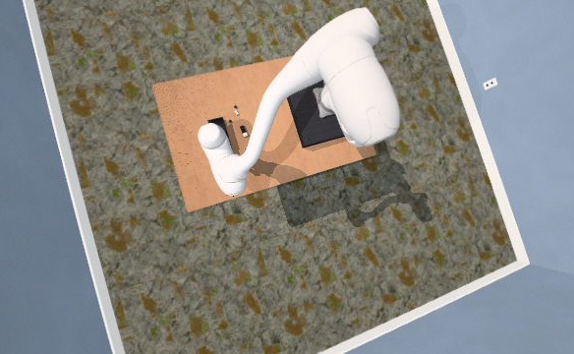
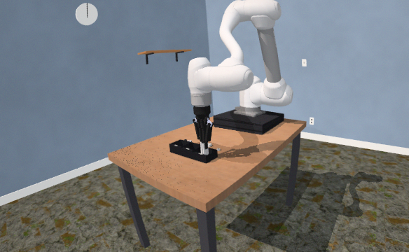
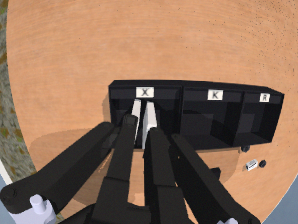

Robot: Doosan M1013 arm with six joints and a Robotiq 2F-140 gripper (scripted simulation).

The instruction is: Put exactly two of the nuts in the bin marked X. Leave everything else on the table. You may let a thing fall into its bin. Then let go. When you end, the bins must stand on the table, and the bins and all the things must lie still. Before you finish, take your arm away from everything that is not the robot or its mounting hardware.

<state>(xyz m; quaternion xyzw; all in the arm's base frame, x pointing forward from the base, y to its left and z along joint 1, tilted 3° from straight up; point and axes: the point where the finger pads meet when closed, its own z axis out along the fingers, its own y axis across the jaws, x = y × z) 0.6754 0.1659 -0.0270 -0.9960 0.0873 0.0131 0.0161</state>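
A long black bin (image 3: pixel 200 116) with three compartments lies on the wooden table; it also shows in the side view (image 2: pixel 190 150). Each compartment has a small white label, and the marks read X, K and R. My gripper (image 3: pixel 142 110) points straight down with its fingertips inside the end compartment, and it also shows in the side view (image 2: pixel 204 150). The fingers are nearly together; only their pale pads show, and I see nothing between them. A small pale part (image 3: pixel 250 165) and a small dark part (image 3: pixel 262 163) lie on the table just outside the bin's other end.
The arm's black base plate (image 2: pixel 248 120) stands at the back of the table. In the overhead view the white arm hides most of the bin (image 1: pixel 216 123), and a few tiny parts (image 1: pixel 236 111) lie beside it.
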